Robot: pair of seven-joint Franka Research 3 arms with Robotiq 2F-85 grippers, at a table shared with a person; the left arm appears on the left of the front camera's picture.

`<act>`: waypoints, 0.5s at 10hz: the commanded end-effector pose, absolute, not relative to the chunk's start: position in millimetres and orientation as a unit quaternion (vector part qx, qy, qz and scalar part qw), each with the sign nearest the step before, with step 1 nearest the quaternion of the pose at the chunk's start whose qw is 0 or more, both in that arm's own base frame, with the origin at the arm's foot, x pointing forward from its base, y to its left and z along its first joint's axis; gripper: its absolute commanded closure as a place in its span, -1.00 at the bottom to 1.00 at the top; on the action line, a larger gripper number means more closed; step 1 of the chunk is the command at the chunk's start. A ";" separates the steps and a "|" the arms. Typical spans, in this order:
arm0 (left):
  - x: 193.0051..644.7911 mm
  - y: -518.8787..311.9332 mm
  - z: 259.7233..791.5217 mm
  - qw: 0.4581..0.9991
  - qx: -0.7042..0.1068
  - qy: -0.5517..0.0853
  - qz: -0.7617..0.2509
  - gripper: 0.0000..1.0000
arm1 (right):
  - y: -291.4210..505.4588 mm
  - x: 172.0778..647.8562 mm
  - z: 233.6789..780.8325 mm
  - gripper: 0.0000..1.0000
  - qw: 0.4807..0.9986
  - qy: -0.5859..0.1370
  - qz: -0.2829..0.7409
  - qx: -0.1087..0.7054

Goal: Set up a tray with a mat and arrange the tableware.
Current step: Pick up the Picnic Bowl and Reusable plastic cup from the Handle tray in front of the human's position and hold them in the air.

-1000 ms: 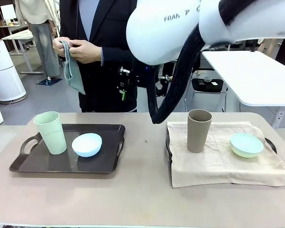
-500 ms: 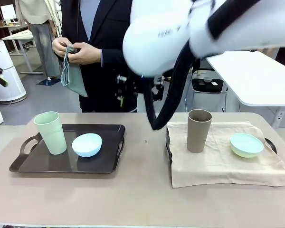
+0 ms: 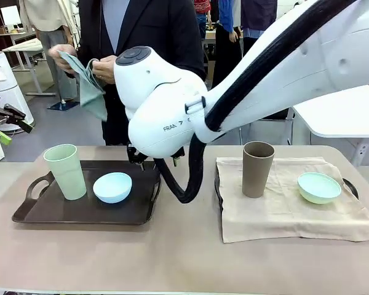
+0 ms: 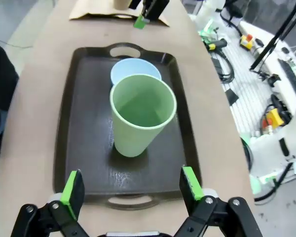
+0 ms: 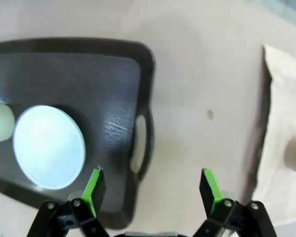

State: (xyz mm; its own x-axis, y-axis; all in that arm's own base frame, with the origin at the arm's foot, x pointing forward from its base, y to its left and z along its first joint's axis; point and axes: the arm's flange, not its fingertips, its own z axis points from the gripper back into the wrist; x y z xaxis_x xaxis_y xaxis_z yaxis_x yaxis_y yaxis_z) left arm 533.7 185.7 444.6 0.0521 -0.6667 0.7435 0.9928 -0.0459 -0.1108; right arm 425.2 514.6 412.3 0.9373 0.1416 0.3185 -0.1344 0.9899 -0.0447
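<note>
Tableware on the bare tray, with both pincers slack and empty nearby.

Pale green tumbler (image 3: 65,171) stands upright on the dark tray (image 3: 49,212), and the light blue bowl (image 3: 112,187) is just beside it on the side toward the table's middle. The taupe tumbler (image 3: 257,168) and mint bowl (image 3: 319,187) sit on the beige mat (image 3: 283,215) over the other tray. Across the table a person holds a grey-green cloth (image 3: 89,92). The right gripper (image 5: 152,183), fingers spread wide around nothing, hangs over the tray's inner handle (image 5: 149,148). The bowl lies off to one side of it, not between its fingers. The left gripper (image 4: 131,186), equally wide and empty, looks along the tray from its outer end, with the tumbler dead ahead and its long axis vertical. To my eye the left arm is lined up on the tumbler. The right arm is nearer the bowl but would need a sideways shift first.
</note>
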 end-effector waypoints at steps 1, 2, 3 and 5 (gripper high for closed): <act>534.8 184.3 446.3 0.644 -0.323 -0.245 -0.649 -1.00 | 504.4 419.0 416.0 -0.96 0.985 -0.159 0.068 -0.019; 533.7 185.7 444.6 0.645 -0.331 -0.246 -0.643 -1.00 | 504.4 419.0 416.0 -0.96 0.985 -0.159 0.068 -0.019; 536.3 183.6 443.5 0.645 -0.328 -0.247 -0.644 -1.00 | 517.0 426.8 411.4 -0.96 0.984 -0.164 0.070 -0.011; 549.6 191.6 427.3 0.582 -0.345 -0.288 -0.678 -1.00 | 538.8 430.2 390.5 -0.96 0.990 -0.126 0.059 0.000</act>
State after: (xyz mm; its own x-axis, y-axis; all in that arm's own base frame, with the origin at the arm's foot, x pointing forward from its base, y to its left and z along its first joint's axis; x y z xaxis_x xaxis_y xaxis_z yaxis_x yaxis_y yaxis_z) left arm 541.4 183.6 436.3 -0.0008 -0.6472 0.7623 0.9939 -0.0843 -0.0706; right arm 427.0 524.3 400.3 0.9461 0.1328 0.2953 -0.1270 0.9911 -0.0388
